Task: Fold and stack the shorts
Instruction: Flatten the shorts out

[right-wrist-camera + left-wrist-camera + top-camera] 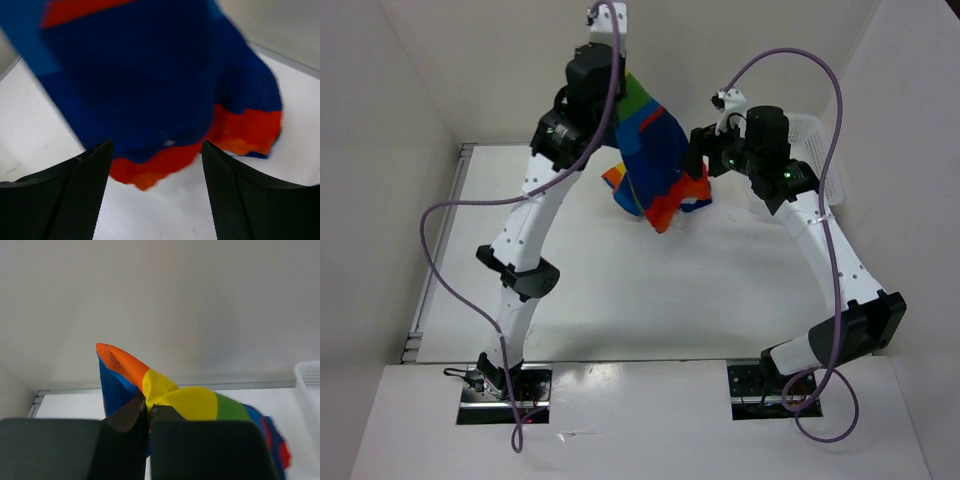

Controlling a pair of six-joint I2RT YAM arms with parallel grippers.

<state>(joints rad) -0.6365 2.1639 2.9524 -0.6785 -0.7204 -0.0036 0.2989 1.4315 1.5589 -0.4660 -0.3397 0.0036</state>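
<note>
**Rainbow-striped soft cloth shorts (pixel 655 160) hang from the left gripper (pixel 148 412), left of the white plastic mesh basket (pixel 820 140).**

The long axis of the shorts runs vertically, and the lower hem appears clear of the white worktop (pixel 650 290). The left gripper is pressed together, pinching the orange-yellow top edge. The right gripper (pixel 156 147) is spread and holds nothing. It sits between basket and shorts, with the red-and-blue hem straight ahead of it. Judgement: the right arm is nearer the free hem, so catching it likely calls for a short advance away from the basket.
</note>
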